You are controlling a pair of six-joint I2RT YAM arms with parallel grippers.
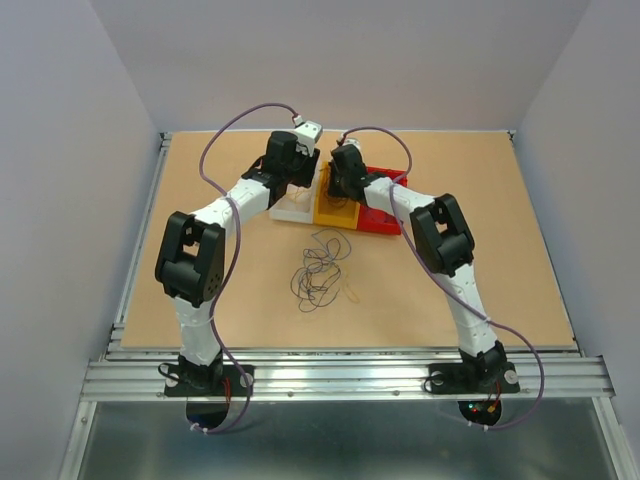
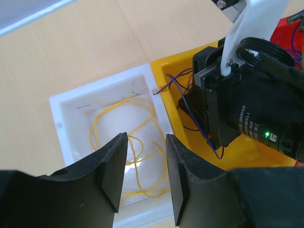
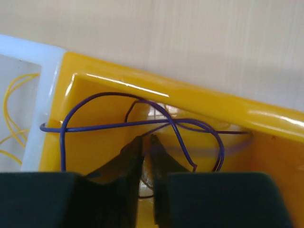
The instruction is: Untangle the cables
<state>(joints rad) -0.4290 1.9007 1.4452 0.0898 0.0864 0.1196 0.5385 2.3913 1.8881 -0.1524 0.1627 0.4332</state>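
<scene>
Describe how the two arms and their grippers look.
The left arm and right arm have white links, black joints and looping lilac cables. The left gripper and right gripper have black wedge-shaped fingers. The right wrist motor bears white lettering and a green light.

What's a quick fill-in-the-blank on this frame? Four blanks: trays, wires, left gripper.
1. The tray holding the yellow wire is ____.
2. The wire in the yellow tray is ____.
3. The left gripper hangs over the white tray with jaws ____.
4. The third tray, beside the yellow one, is ____.
Missing words: white; purple; open; red.
</scene>
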